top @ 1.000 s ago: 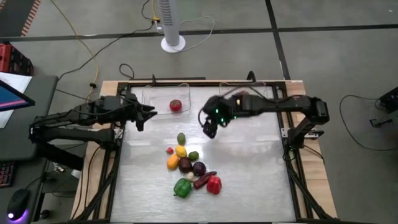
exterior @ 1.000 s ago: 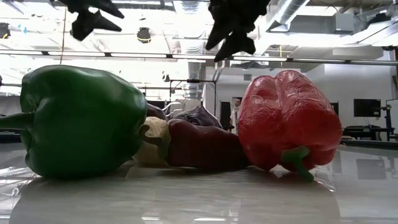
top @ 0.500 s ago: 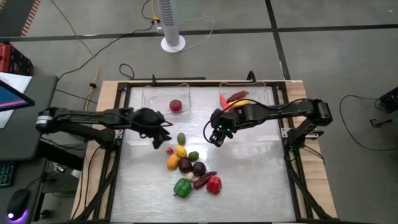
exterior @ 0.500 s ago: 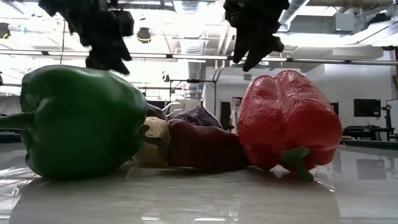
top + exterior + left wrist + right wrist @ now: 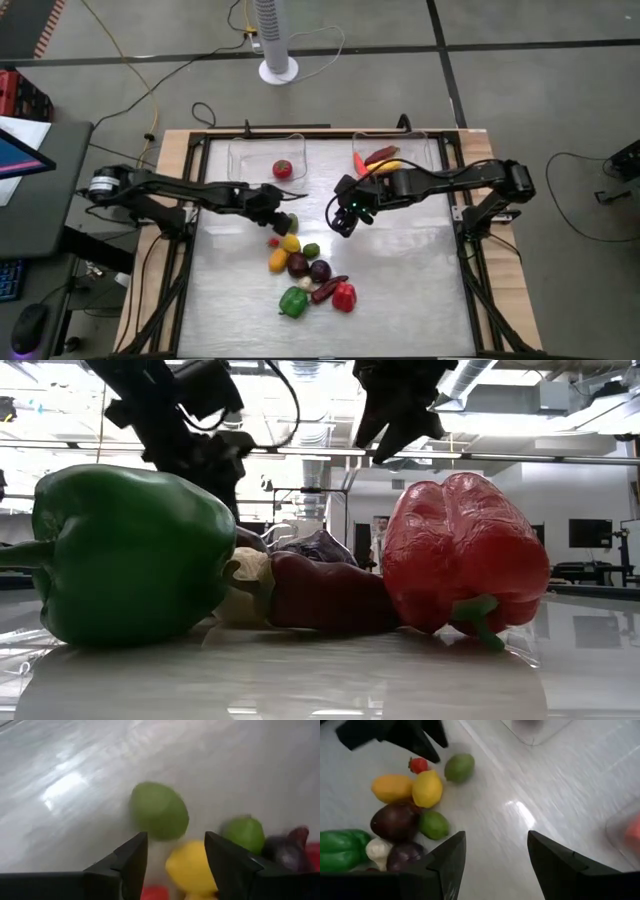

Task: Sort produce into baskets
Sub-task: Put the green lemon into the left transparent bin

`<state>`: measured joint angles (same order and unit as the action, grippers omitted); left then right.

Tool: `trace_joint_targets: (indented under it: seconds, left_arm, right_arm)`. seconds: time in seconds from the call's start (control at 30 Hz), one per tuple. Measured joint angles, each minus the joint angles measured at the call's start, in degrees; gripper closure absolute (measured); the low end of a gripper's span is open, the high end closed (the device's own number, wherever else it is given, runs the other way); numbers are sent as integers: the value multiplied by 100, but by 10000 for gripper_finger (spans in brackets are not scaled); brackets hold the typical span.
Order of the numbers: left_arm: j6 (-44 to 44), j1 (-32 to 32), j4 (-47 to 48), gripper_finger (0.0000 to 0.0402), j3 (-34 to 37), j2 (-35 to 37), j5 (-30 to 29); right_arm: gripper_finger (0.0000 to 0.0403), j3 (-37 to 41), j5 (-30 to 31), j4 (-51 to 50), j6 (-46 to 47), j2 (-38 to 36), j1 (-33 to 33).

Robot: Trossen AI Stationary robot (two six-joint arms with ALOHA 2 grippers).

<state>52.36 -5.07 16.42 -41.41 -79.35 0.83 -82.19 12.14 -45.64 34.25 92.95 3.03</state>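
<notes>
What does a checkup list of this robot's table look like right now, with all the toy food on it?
Surface: shiny table, no spills seen.
Job's things: heap of produce mid-table; red round piece in left basket; red and yellow pieces in right basket.
Clutter: nothing seen.
Grippers: left gripper open, empty, beside the green oval fruit; right gripper open, empty, above bare table.
Cables: loose cables on the floor behind the table.
Surroundings: white fan base on the floor; a person far off in the low view.
</notes>
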Motion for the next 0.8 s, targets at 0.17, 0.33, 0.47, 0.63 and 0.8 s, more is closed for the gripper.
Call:
trace_joint_targets:
  seconds: [0.17, 0.33, 0.47, 0.63, 0.8]
  left_arm:
    - [247, -17, -374, 165, -2, -338, -25]
    - [265, -6, -255, 114, -2, -581, -294]
    - [17, -6, -363, 99, -4, -896, -515]
    - [-161, -6, -435, 99, -11, -1073, -434]
    - [-371, 3, -380, 132, -4, -938, -611]
  right_arm:
    - [163, 0, -2, -19, -18, 0, 23]
    - [163, 0, -9, 6, -21, 0, 83]
    - [163, 0, -5, 36, -58, 0, 72]
    - [163, 0, -4, 21, -128, 0, 71]
    - [163, 0, -5, 47, -128, 0, 74]
